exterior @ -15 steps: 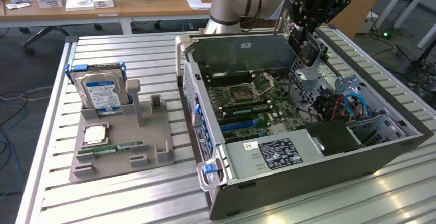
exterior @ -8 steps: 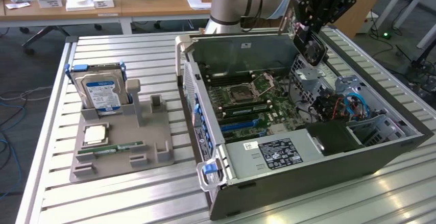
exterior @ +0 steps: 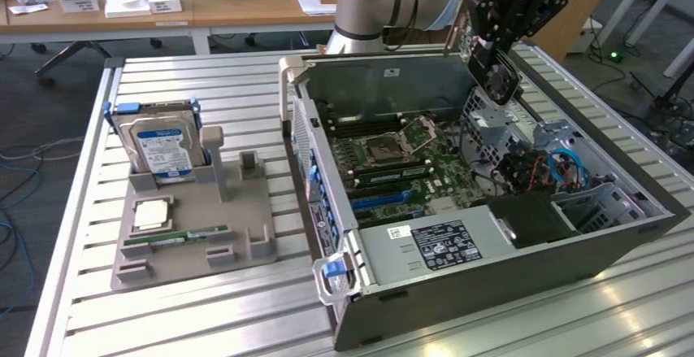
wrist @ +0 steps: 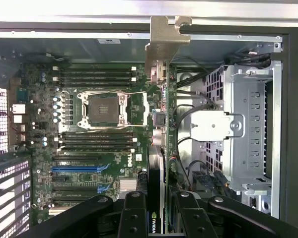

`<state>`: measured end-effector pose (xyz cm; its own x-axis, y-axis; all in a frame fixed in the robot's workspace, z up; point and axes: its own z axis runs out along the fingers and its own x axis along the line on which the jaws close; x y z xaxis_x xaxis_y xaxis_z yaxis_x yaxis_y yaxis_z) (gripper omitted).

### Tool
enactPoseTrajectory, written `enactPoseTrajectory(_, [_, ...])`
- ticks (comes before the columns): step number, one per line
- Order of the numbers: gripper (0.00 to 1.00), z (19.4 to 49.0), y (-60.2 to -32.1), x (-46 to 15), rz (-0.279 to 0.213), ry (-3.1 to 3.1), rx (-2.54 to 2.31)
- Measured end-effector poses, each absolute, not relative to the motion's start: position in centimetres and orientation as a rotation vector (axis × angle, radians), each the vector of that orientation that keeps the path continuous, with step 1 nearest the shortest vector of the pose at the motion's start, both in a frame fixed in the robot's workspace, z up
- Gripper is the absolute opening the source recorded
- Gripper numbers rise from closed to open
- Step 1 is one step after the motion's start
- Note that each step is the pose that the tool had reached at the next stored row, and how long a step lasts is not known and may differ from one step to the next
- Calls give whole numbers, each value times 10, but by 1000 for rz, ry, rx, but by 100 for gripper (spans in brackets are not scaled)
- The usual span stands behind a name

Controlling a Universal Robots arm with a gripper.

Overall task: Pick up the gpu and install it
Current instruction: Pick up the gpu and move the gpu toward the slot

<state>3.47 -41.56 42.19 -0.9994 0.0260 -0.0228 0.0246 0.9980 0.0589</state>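
My gripper point(exterior: 493, 41) hangs over the far right corner of the open computer case point(exterior: 607, 247), shut on the gpu point(exterior: 501, 76). The card hangs upright, and its black fan face shows in the exterior view. In the wrist view I see the gpu point(wrist: 161, 126) edge-on between the black fingers point(wrist: 134, 213), with its silver end bracket point(wrist: 164, 42) toward the case's rear wall. It is above the case, over the strip between the motherboard point(wrist: 89, 148) and the drive cage point(wrist: 248, 129). The blue expansion slot point(wrist: 79, 168) lies off to one side of the card.
On the exterior view's left a grey fixture point(exterior: 244, 239) carries a hard drive point(exterior: 162, 145), a processor point(exterior: 152, 215) and a green RAM stick point(exterior: 179, 235). A power supply point(exterior: 434, 243) fills the case's near left, with cables to its right. The slatted metal table point(exterior: 217, 316) lies all around.
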Motion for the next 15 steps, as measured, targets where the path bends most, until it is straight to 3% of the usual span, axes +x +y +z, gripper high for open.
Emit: enactPoseTrajectory(15, [26, 420, -420, 35, 91, 3117, 40])
